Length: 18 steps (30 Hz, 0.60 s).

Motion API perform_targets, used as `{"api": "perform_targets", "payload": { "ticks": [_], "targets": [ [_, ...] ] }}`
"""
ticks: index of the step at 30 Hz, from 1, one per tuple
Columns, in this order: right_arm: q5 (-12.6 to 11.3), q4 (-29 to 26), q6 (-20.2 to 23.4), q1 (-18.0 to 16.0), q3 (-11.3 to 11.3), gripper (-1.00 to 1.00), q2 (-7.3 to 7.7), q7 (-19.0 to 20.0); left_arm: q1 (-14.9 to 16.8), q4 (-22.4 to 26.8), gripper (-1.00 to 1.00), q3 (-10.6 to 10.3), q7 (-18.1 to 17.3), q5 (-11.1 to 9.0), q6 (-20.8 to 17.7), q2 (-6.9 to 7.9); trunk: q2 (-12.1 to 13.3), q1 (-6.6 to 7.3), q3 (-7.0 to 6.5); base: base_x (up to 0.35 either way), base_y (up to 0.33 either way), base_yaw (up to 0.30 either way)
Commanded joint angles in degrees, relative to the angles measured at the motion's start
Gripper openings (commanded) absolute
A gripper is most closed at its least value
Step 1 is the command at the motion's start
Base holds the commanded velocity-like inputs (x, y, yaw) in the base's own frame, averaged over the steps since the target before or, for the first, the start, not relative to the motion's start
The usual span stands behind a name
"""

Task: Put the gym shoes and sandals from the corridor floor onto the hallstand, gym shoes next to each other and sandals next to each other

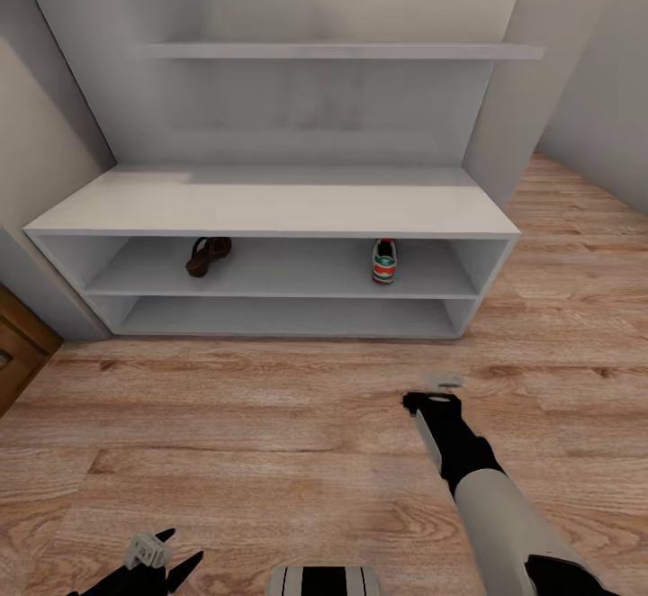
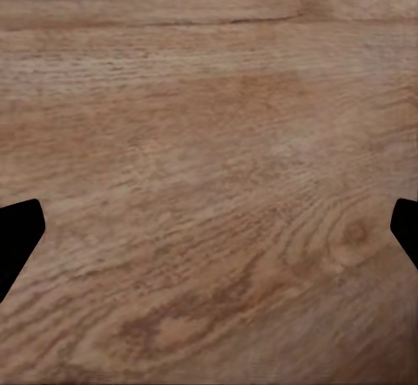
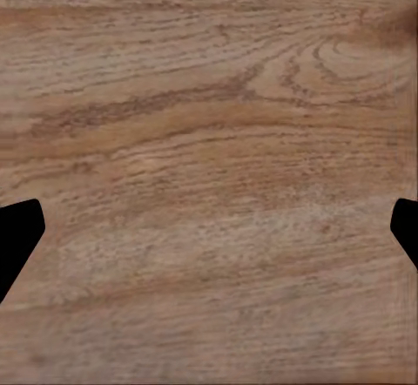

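The pale grey hallstand [image 1: 270, 204] stands straight ahead against the wall. On its upper open shelf a dark brown sandal [image 1: 208, 255] lies at the left. A white gym shoe [image 1: 384, 261] with green stripes and a red heel sits at the right, heel toward me. Between me and the rack stretches the wood-plank corridor floor [image 1: 270, 416]. My right gripper [image 1: 436, 395] hangs over the floor in front of the rack's right end, open and empty [image 3: 209, 237]. My left gripper [image 1: 171, 560] is low at the near left, also open over bare planks [image 2: 209, 237].
A long wall shelf [image 1: 342, 51] runs above the bench. A brown wooden panel [image 1: 18, 344] shows at the left edge. Grey walls close in on both sides of the rack, with floor continuing past its right end [image 1: 576, 218].
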<state>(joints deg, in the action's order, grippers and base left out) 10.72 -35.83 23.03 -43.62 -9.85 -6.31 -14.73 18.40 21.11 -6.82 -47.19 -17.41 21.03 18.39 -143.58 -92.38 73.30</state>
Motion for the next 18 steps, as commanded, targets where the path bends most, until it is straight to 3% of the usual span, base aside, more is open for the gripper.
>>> {"api": "perform_targets", "payload": {
  "ticks": [1, 6, 7, 8, 11, 18],
  "targets": [
    [0.57, -0.06, -0.99, 0.80, -0.25, 1.00, 0.49, 0.17, 0.05, -0.07, 1.00, -0.48, 0.69, -0.49, 0.30, 0.03, -0.02, 0.01, 0.04, -0.003, 0.000, 0.000],
    [0.55, 0.50, -7.94, 4.93, -0.25, 1.00, 3.38, 1.37, 0.03, -0.12, 1.00, -0.48, 4.08, -0.57, 0.32, -0.26, -0.02, 0.01, 0.04, -0.002, 0.000, 0.000],
    [0.56, 1.03, -10.50, 6.67, -0.25, 1.00, 4.43, 2.82, 0.03, -0.15, 1.00, -0.47, 5.24, -0.62, 0.34, -0.41, -0.02, 0.01, 0.04, 0.000, 0.000, 0.000],
    [0.60, 3.21, -17.22, 11.00, -0.25, 1.00, 7.48, 8.78, 0.03, -0.18, 1.00, -0.47, 8.14, -0.63, 0.40, -1.12, -0.02, 0.01, 0.04, 0.000, 0.000, 0.000],
    [0.61, 6.01, -22.68, 13.73, -0.25, 1.00, 9.67, 13.15, 0.03, -0.19, 1.00, -0.47, 10.46, -0.65, 0.41, -1.80, -0.02, 0.01, 0.04, 0.000, 0.000, 0.000],
    [0.62, 14.16, -32.87, 16.54, -0.25, 1.00, 12.01, 17.29, 0.04, -0.77, 1.00, -0.47, 13.62, -0.73, 0.48, -2.83, -0.02, 0.01, 0.04, 0.000, 0.000, 0.000]
  ]
}}
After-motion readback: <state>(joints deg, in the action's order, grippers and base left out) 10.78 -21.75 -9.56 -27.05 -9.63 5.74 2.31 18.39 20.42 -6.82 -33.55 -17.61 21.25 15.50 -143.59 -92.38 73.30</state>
